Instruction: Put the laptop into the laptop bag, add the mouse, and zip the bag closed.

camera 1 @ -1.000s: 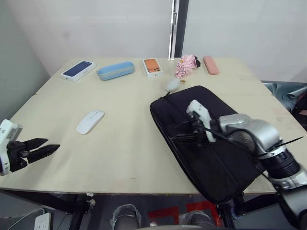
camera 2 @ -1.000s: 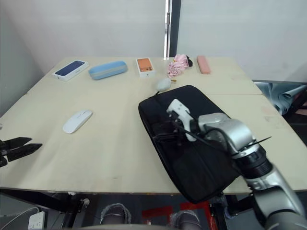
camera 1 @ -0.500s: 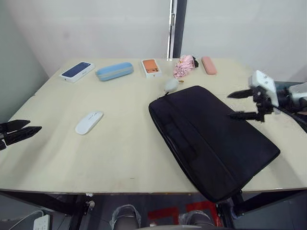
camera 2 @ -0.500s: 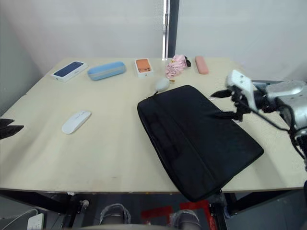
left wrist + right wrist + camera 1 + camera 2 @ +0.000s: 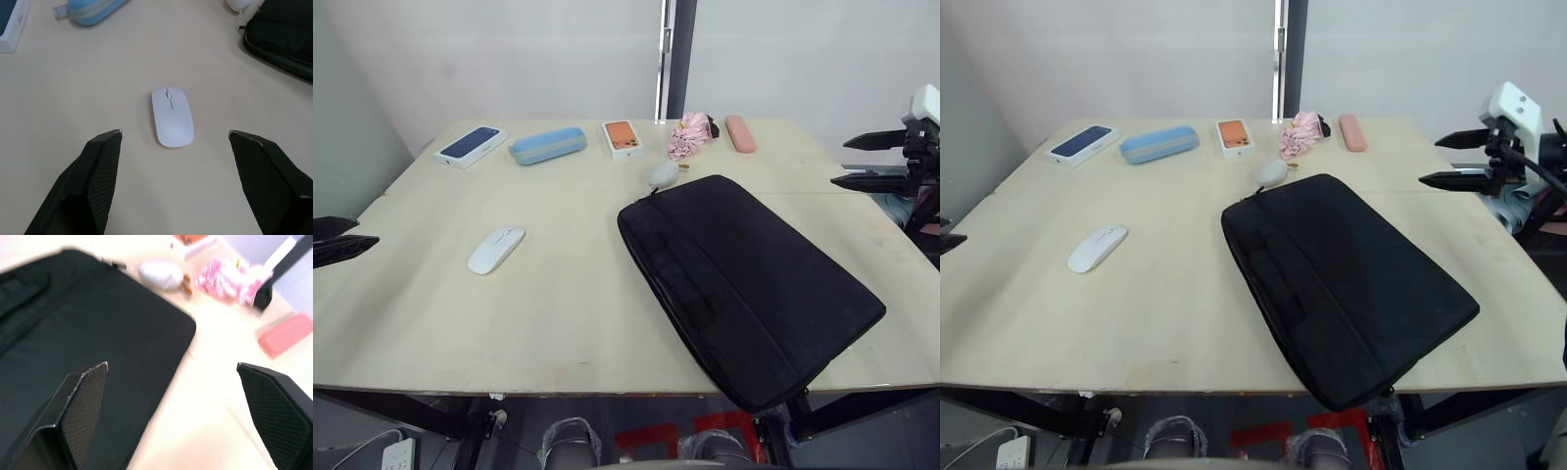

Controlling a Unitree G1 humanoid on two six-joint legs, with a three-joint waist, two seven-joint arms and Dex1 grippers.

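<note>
The black laptop bag [image 5: 744, 279] lies flat on the table's right half, set at an angle, with nothing gripping it. The laptop is out of view. The white mouse [image 5: 496, 249] rests on the table's left half, and shows in the left wrist view as the mouse [image 5: 171, 117] ahead of the fingers. My left gripper [image 5: 364, 233] hovers open at the table's left edge, well short of the mouse. My right gripper [image 5: 1429, 163] is open and empty in the air beyond the bag's far right side, near the table's right edge.
A white plush charm [image 5: 664, 174] hangs at the bag's far corner. Along the back of the table [image 5: 568, 323] lie a blue phone box [image 5: 471, 144], a blue case [image 5: 548, 144], an orange phone box [image 5: 624, 137], a pink bundle [image 5: 693, 134] and a pink case [image 5: 742, 133].
My right gripper has lifted off the bag and swung out to the right, opening wider. The left gripper has drawn back to the left edge. The bag and mouse stay put.
</note>
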